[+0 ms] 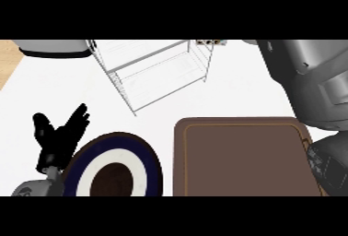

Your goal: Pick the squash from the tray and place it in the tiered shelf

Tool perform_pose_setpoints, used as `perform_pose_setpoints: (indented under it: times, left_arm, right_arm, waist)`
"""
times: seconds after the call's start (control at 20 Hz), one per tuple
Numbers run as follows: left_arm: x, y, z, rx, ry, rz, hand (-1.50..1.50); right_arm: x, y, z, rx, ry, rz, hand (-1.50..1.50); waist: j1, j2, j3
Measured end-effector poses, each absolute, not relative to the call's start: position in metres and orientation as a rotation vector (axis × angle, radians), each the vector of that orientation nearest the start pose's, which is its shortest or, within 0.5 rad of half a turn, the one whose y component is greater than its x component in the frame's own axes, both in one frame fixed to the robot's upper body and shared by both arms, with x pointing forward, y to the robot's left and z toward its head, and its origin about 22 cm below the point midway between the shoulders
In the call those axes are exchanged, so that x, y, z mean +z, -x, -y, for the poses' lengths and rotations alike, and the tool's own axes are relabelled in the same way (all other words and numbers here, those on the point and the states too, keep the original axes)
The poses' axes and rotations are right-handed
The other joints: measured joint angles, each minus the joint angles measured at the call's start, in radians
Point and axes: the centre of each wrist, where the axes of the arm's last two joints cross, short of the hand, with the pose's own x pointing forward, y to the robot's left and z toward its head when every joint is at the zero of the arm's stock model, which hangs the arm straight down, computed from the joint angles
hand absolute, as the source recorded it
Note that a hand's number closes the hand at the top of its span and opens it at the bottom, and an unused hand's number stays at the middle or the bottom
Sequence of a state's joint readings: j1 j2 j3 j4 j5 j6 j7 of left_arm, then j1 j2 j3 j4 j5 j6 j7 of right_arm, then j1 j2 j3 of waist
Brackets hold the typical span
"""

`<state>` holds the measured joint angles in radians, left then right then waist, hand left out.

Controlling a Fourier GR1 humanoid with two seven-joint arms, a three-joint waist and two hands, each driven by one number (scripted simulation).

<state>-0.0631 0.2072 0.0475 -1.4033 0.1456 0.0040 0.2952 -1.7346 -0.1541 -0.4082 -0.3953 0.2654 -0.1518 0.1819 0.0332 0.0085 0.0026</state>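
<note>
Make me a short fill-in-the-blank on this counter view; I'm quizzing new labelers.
1. The brown tray holds no ____.
2. The wire shelf stands ____ the tray in the view.
3. The plate lies to the tray's ____.
4. The left hand has its fingers ____.

Missing: squash; above; left; open

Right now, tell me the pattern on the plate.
The plate has concentric rings: dark navy rim, white band, dark brown centre. It shows in the head view, lower left.
</note>
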Motion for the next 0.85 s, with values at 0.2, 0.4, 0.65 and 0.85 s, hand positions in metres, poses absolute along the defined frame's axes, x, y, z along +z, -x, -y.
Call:
perform_pose_setpoints:
  times: [0.2,0.4,0.65,0.85]
  left_arm:
    - [-0.011,-0.256,-0.288,0.016,-0.082,1.181,0.00]
    - [-0.011,-0.255,-0.290,0.018,-0.084,1.186,0.00]
    - [-0.011,-0.256,-0.286,0.016,-0.082,1.187,0.00]
    - [-0.010,-0.255,-0.290,0.016,-0.081,1.187,0.00]
  right_arm:
    - [0.375,-0.459,0.103,0.125,0.188,1.863,-1.50]
    - [0.376,-0.465,0.145,-0.023,0.227,1.834,-1.50]
    - [0.382,-0.466,0.206,-0.114,0.222,1.800,-1.50]
    - [0.373,-0.466,0.248,-0.114,0.197,1.792,-1.50]
  waist:
    - [-0.001,0.002,0.001]
    - [-0.001,0.002,0.001]
    - [0.000,0.003,0.002]
    - [0.001,0.003,0.002]
